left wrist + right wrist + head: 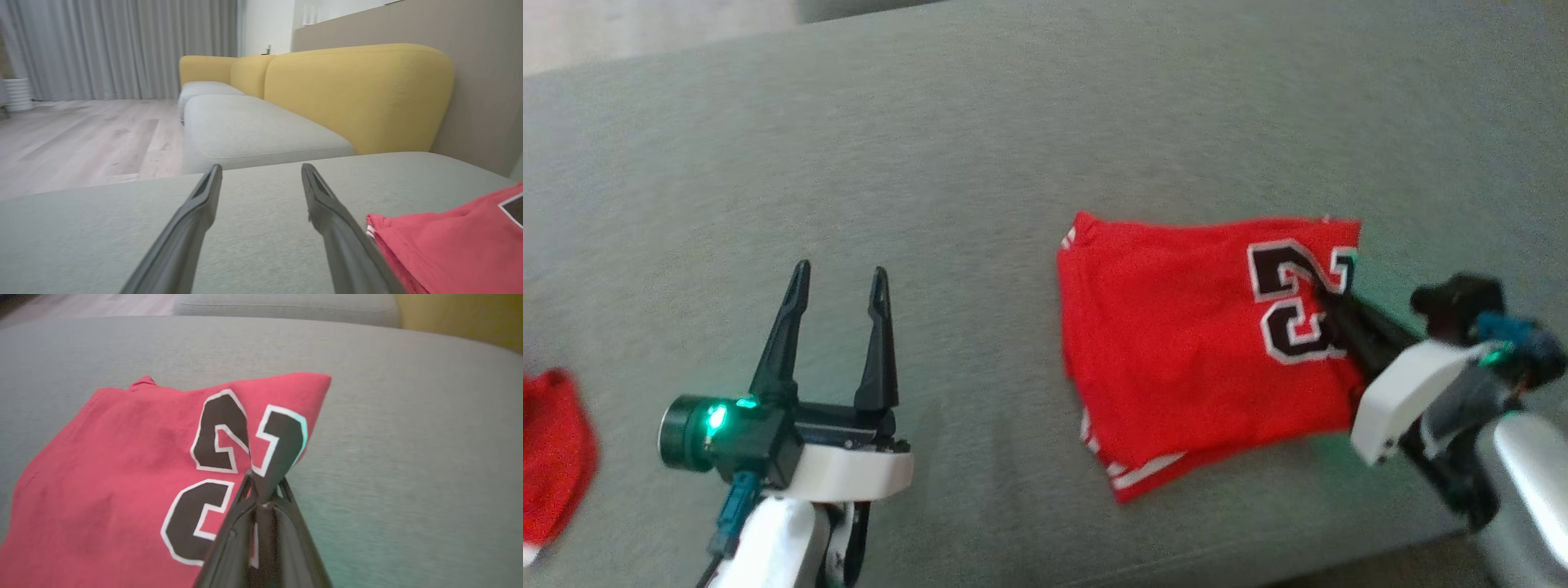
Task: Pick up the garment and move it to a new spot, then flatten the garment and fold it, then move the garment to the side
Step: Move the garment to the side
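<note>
Grey cushion (1013,122) under us, and the jersey (1176,351) lies on its right half: red, folded into a compact block, layers showing at the near edge, black number facing up. Right claw (263,486) is clenched on the jersey's right edge, pinching a tuck of fabric right at the number. The cloth peaks up into the fingers there while the rest lies on the cushion. So I'd say the pick-up, the flattening and the fold are done, and what's left is the last bit — carrying it off to the side. That hasn't begun as far as I can see; the bulk isn't lifted. Left claw (841,269) hovers well apart to the left — released, jaws wide, nothing between them. Further left, another red cloth (551,449) sits at the frame's edge. Beyond, a yellow backrest (359,94) and wood floor (81,134).
</note>
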